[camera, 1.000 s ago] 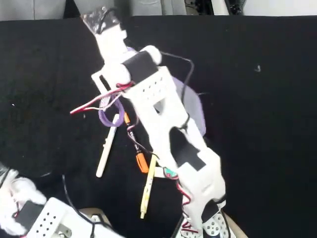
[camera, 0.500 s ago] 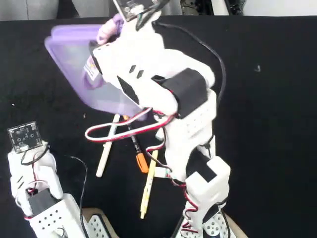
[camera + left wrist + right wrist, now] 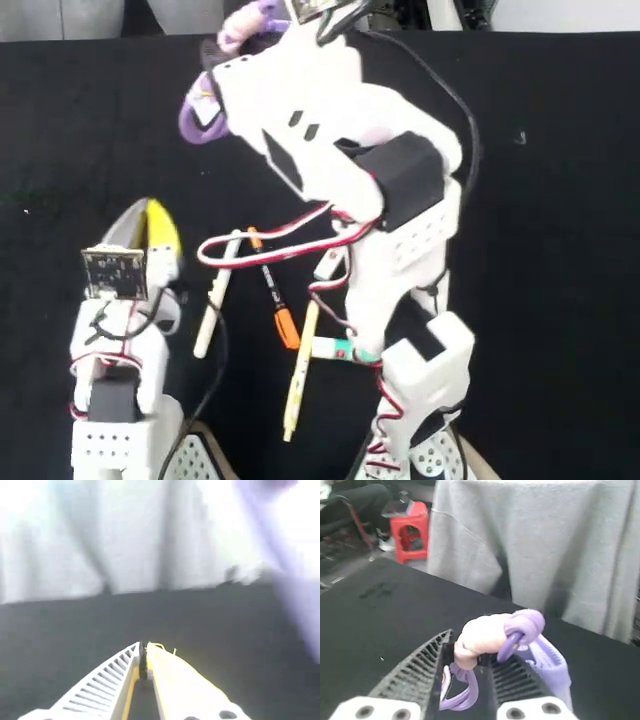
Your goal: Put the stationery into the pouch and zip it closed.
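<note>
Above near-to-far pens (image 3: 283,320), pouch (image 3: 555,667) in right hand (image 3: 468,655)

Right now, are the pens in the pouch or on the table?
Out. The white pen, orange pen and yellow pen lie on the table; the right gripper holds the pouch aloft.

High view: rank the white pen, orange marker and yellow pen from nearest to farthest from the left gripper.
1. white pen, just beside the left gripper.
2. orange marker, on the white pen's far side.
3. yellow pen, farthest, beyond the orange marker.
</note>
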You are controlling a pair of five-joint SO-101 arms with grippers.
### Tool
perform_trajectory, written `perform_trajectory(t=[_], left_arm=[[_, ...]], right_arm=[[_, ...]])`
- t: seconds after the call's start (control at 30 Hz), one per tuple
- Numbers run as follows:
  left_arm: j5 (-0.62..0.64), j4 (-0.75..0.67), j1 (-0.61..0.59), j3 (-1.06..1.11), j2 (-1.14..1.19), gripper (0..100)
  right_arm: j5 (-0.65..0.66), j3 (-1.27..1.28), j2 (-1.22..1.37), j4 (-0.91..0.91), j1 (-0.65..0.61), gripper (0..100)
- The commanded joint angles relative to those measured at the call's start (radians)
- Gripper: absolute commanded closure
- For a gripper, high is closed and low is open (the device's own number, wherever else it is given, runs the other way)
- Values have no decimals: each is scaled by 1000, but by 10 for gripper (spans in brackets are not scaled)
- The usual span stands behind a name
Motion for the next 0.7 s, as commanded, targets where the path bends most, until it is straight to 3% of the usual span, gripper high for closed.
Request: perform_trajectory(t=[0.0, 0.2, 0.3, 0.4, 0.57, 0.67], left_arm=[[101, -28, 205, -130, -11, 970], [103, -28, 624, -257, -8, 970], [103, -28, 776, -311, -6, 970], [103, -41, 805, -312, 2, 970], [103, -278, 805, -188, 94, 970], [104, -345, 805, -153, 135, 970]], right_arm=[[-2, -50, -62, 44, 55, 988], [-6, -50, -56, 61, 58, 988], [-8, -50, -58, 52, 58, 988], [-38, -50, -58, 61, 38, 988], [-97, -47, -56, 91, -64, 988], [-78, -50, -59, 103, -80, 988]])
